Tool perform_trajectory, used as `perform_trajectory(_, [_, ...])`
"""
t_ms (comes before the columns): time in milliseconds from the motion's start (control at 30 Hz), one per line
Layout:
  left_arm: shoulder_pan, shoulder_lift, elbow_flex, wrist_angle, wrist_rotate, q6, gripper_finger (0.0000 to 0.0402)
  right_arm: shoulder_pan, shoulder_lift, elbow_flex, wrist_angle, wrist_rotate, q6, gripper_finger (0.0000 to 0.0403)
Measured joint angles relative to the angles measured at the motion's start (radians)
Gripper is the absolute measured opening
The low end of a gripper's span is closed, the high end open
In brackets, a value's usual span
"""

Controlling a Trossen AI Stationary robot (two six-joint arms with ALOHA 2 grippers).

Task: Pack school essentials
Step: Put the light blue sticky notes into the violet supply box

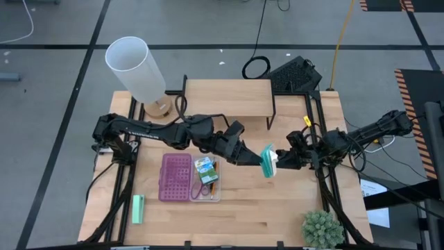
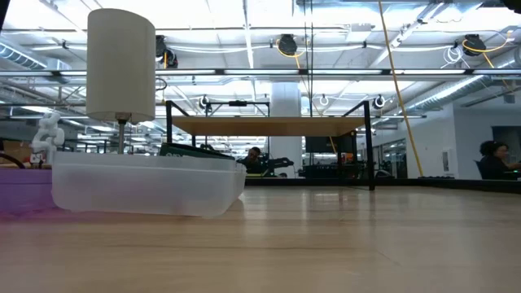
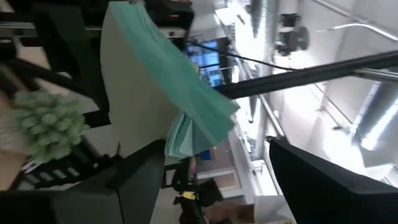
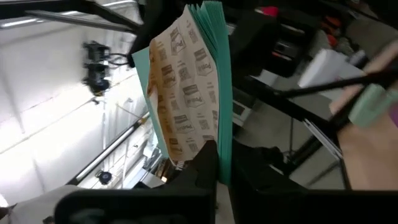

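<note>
**Mia:** What is the biggest thing here?

**Sam:** The wooden table [image 1: 277, 208]. On it lies the purple case [image 1: 176, 177] with its clear half [image 1: 208, 191] next to it. Some school things are already in the clear half, like the green-blue packet [image 1: 205, 169].

**Mia:** Where are the arms?

**Sam:** Both reach into the middle of the table. The left arm comes from the left side, the right arm from the right. They meet at one small thing.

**Mia:** What thing?

**Sam:** The small teal-beige pad [image 1: 268, 161]. It is up in the air between the two grippers, to the right of the case and well apart from it. It stands on its edge, with its flat faces turned toward the two arms.

**Mia:** Who has it?

**Sam:** The right gripper [image 4: 211, 163] is closed on one edge of the pad. You can see the printed beige cover and the teal pages sticking out past its fingers. The left gripper [image 3: 205, 163] is open wide. One finger is right by the pad's pages and the other is far off to the side. I cannot tell if it touches the pad.

**Mia:** Which arm is nearer to the case?

**Sam:** The left one. The clear half lies on that arm's side. So I think the left gripper has to close on the pad before it can go there.
</note>
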Motion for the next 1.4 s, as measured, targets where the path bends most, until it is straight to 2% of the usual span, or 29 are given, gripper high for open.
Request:
perform_trajectory(200, [-0.001, -0.001, 0.0, -0.093, -0.054, 0.0, 0.0309, 0.0, 0.0, 0.0, -0.096, 0.003, 0.061, 0.0008])
perform_trajectory(433, [0.003, -0.001, 0.0, -0.337, -0.095, 0.032, 0.0332, 0.0, -0.001, 0.0, -0.189, -0.001, 0.097, 0.0009])
perform_trajectory(567, [0.006, -0.001, 0.0, -0.34, -0.072, 0.037, 0.0337, 0.0, -0.012, 0.0, -0.249, -0.003, 0.108, 0.0009])
perform_trajectory(833, [0.005, -0.001, 0.0, -0.36, -0.051, 0.004, 0.0335, 0.0, -0.019, 0.0, -0.256, -0.004, 0.107, 0.0009])
perform_trajectory(967, [0.005, -0.001, 0.0, -0.373, -0.05, 0.005, 0.0306, 0.0, -0.02, 0.0, -0.256, -0.002, 0.1, 0.0009])
perform_trajectory(1400, [0.005, -0.001, 0.0, -0.373, -0.056, 0.058, 0.0151, 0.0, -0.02, 0.0, -0.255, -0.002, 0.087, 0.0009])
